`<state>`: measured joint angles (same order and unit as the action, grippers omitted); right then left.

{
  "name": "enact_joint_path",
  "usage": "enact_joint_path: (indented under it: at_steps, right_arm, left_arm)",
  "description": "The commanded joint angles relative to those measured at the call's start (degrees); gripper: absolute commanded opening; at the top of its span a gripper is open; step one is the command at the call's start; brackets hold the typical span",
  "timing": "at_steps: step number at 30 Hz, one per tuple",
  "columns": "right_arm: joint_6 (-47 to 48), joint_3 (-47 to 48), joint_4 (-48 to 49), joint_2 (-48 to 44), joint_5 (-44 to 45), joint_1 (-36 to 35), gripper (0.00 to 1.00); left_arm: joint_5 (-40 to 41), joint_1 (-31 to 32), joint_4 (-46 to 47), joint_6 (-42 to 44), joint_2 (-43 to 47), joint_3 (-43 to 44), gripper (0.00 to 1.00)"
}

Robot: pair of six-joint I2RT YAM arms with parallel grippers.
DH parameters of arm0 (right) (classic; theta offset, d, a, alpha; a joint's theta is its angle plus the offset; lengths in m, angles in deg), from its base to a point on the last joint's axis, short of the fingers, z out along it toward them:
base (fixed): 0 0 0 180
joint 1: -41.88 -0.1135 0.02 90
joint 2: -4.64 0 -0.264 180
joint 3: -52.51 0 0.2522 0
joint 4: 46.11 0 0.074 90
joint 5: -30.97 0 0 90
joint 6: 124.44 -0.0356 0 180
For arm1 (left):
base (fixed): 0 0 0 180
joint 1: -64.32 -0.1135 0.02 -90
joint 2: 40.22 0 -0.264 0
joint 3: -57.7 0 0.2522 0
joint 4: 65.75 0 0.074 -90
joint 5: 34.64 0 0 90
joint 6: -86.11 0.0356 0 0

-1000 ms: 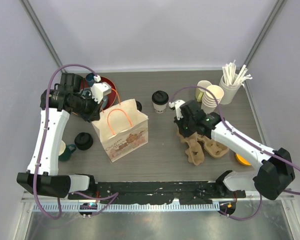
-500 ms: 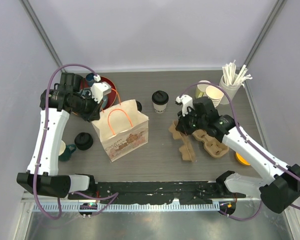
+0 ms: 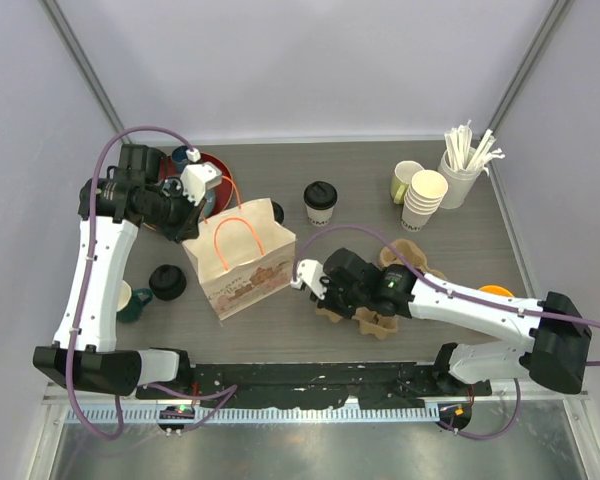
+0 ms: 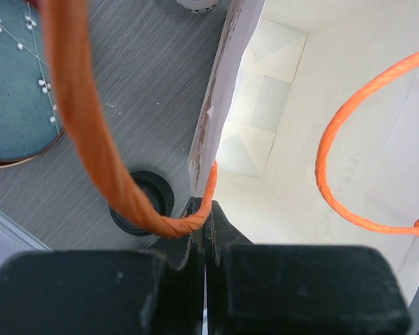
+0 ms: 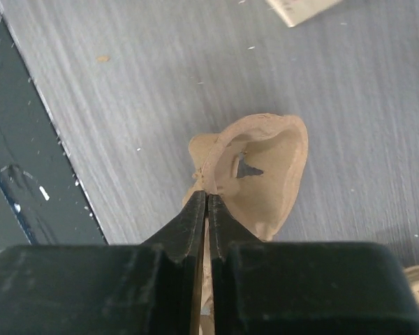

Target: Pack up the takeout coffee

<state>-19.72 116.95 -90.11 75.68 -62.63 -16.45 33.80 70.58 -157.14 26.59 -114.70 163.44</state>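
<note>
Fingers of the right gripper (image 5: 207,201) are pressed together on the rim of a brown pulp cup carrier (image 5: 265,164), which is held tilted above the grey table (image 3: 360,170) just right of the paper bag (image 3: 242,262). The left gripper (image 4: 202,209) is clamped on the bag's rim where the orange handle (image 4: 77,125) is attached. One takeout cup (image 3: 320,203), black-lidded, stands upright beyond the carrier, apart from both grippers; a second black lid (image 3: 277,212) peeks from behind the bag. The bag's brown print is too small to read.
</note>
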Motion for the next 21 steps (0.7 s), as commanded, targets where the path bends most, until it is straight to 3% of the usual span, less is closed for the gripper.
enact_joint_path:
  at_steps: [1, 5, 8, 10, 12, 13, 15, 18, 21]
  right_arm:
    - [1.7, -0.7, 2.2, 0.8, 3.3, -5.5, 0.13]
    - [-1.3, 0.6, 1.5, 2.5, 7.5, -9.8, 0.46]
    - [-6.9, 2.1, 0.7, 1.9, 9.5, -10.9, 0.54]
    - [-10.1, 2.8, 1.1, 0.3, 11.9, -11.5, 0.69]
    - [-21.0, 4.2, 1.2, -0.6, 18.2, -11.5, 0.70]
    - [-26.6, 5.0, 0.0, -0.6, 28.5, -11.3, 0.74]
    - [-46.2, 9.1, -9.3, 1.3, 35.1, -10.3, 0.75]
    - [-65.2, 15.4, -25.2, 4.2, 38.7, -9.3, 0.75]
    - [-72.7, 16.2, -32.2, 6.6, 37.1, -9.4, 0.75]
  left_arm:
    - [0.0, 0.1, -3.8, 0.0, 1.2, 1.8, 0.02]
    - [0.0, 0.0, -3.9, -0.2, 0.7, 2.1, 0.04]
    - [0.0, 0.1, -4.0, -0.2, 0.7, 2.1, 0.08]
    - [0.0, 0.1, -4.1, -0.2, 0.8, 2.1, 0.09]
    - [0.0, 0.2, -4.1, -0.3, 0.8, 2.1, 0.13]
    - [-0.1, 0.2, -4.1, -0.4, 0.9, 2.1, 0.14]
    - [-0.1, 0.1, -4.0, -0.5, 0.9, 2.2, 0.19]
    - [-0.2, 0.1, -4.2, -0.5, 1.1, 2.3, 0.25]
    - [-0.2, 0.1, -4.1, -0.4, 1.1, 2.1, 0.30]
